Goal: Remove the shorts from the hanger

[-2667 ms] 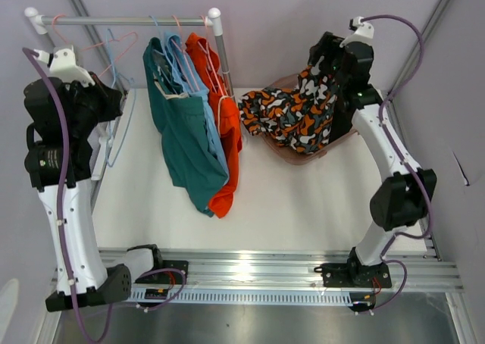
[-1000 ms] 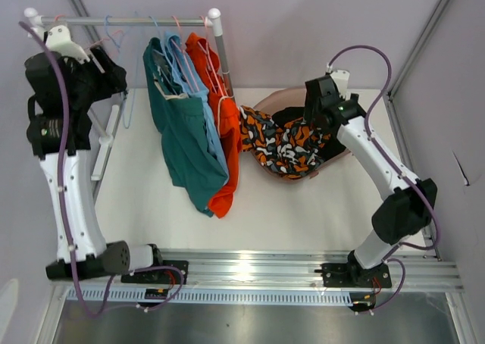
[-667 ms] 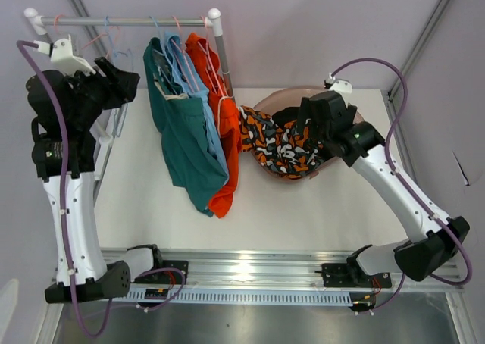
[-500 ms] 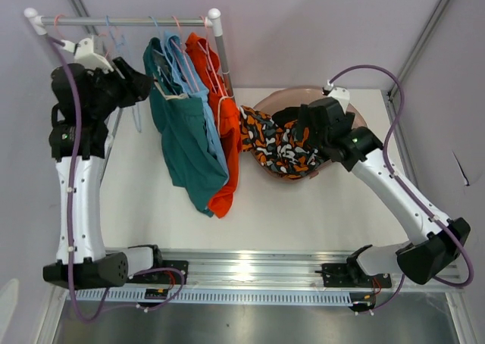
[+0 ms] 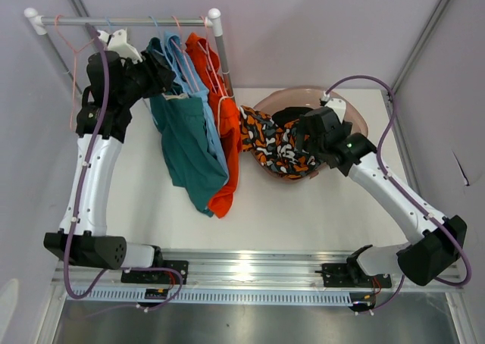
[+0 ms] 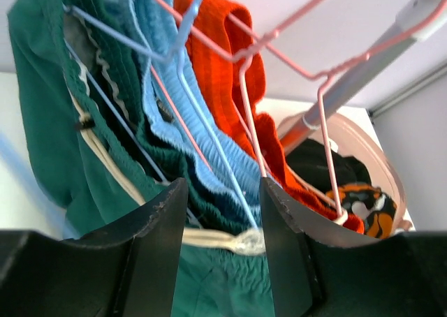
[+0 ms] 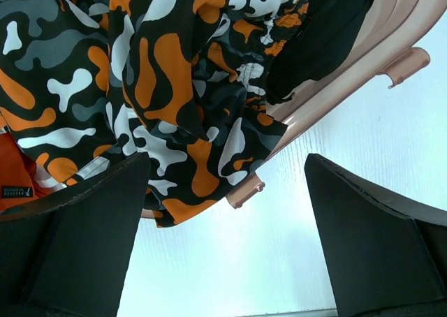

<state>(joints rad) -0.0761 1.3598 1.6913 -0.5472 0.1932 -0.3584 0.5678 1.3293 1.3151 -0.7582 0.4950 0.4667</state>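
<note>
Teal shorts (image 6: 42,121) sit just before our half-open left gripper (image 6: 222,198), so we should pinch waistband (image 6: 164,167) only, not hanger wire (image 6: 211,132); our right gripper (image 7: 227,167) hangs wide open.

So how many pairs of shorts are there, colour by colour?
Teal fabric shorts: 1
Light blue fabric shorts: 1
Bright orange fabric shorts: 1
Black shorts with orange-and-white pattern: 1
Plain black fabric shorts: 1
Total: 5
</note>
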